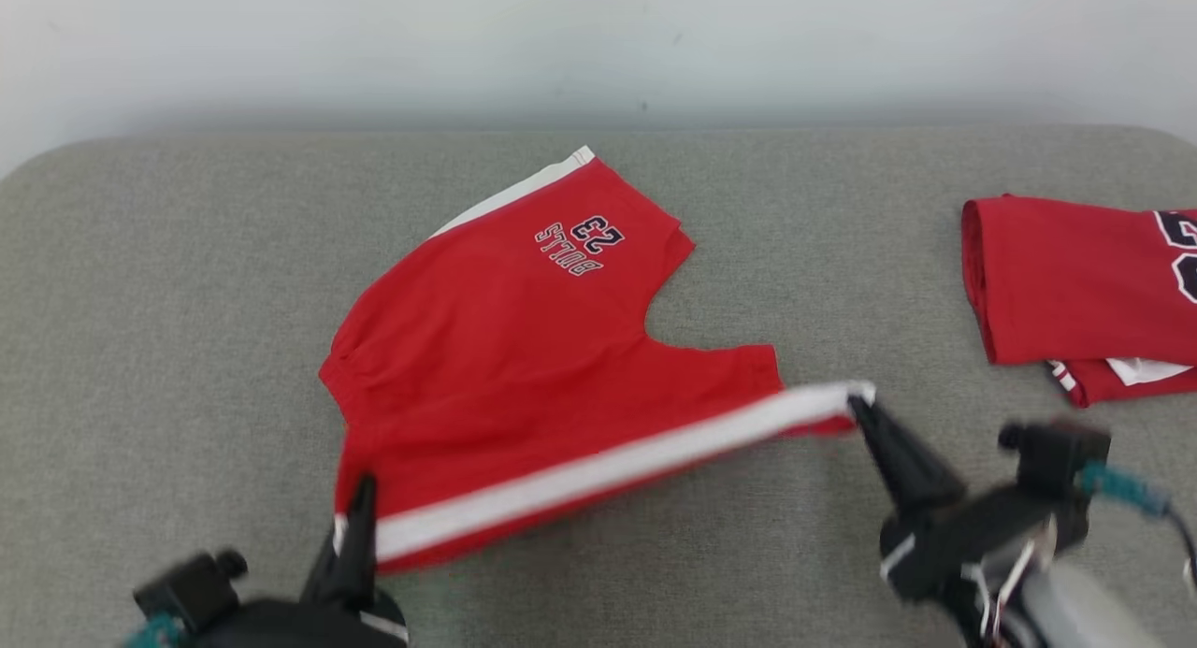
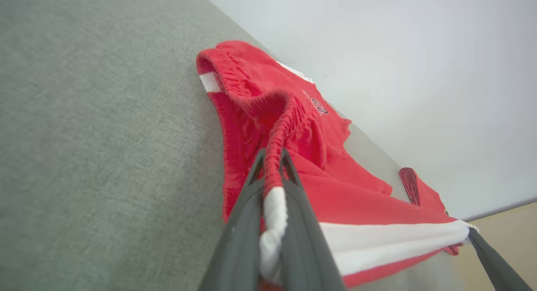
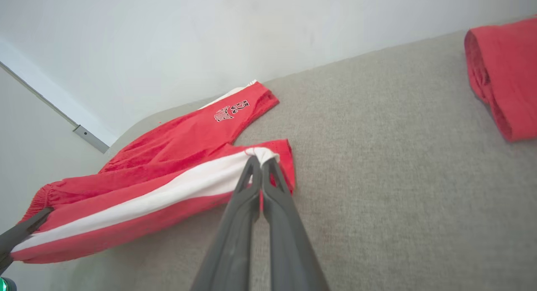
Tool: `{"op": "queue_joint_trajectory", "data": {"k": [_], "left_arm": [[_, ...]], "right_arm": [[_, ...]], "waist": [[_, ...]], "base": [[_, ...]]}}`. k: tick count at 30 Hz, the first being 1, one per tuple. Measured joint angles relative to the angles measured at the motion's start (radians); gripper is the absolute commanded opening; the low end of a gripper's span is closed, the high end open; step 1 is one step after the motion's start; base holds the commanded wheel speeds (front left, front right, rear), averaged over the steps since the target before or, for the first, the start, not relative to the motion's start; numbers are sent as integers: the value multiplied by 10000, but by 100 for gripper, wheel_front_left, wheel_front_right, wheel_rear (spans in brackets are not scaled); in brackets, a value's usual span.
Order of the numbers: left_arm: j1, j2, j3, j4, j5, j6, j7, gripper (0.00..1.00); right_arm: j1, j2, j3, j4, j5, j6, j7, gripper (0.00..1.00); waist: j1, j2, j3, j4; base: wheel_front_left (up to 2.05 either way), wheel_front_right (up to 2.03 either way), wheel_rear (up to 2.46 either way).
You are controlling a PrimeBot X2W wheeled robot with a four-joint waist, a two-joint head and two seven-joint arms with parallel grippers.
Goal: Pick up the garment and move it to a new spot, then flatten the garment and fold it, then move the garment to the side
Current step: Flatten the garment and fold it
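The garment point(image 1: 505, 349) is a pair of red shorts with white side stripes and a "BULLS 23" print, lying on the grey padded table point(image 1: 168, 302). Its near side edge, the white stripe, is lifted and stretched between both grippers. My left gripper point(image 1: 360, 498) is shut on the waistband corner point(image 2: 272, 186). My right gripper point(image 1: 856, 407) is shut on the leg-hem corner point(image 3: 262, 154). The far leg with the print point(image 3: 230, 110) lies flat on the table. In the left wrist view the right gripper's finger point(image 2: 495, 261) shows at the lower right.
A second red garment point(image 1: 1075, 283), folded, lies at the table's right side point(image 3: 503, 77). A pale wall point(image 1: 598, 40) rises behind the table's far edge. Bare grey surface surrounds the shorts on the left and front.
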Motion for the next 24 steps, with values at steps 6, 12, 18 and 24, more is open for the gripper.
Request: {"op": "queue_joint_trajectory", "data": {"k": [6, 12, 18, 24], "left_arm": [[-1795, -272, 594, -169, -360, -96, 207, 0], [-4165, -871, 1267, 1137, -1574, -94, 1037, 0], [-6139, -1350, 1321, 3193, -1975, -107, 1659, 0], [-7251, -1806, 1223, 5287, -1958, -669, 1517, 0]], "right_arm": [[-2555, 161, -518, 341, -871, 0, 1135, 0], [-5874, 646, -359, 2209, -1064, 0, 2173, 0], [-8647, 1018, 205, 4913, -1461, 0, 2215, 0], [-10020, 1480, 1210, 7039, -1482, 0, 1592, 0]], "waist": [[1, 1, 418, 211], [3, 3, 1175, 561], [4, 3, 2111, 938], [4, 3, 2838, 1528]], "base": [[0, 0, 0], [0, 0, 0], [0, 0, 0], [0, 0, 0]]}}
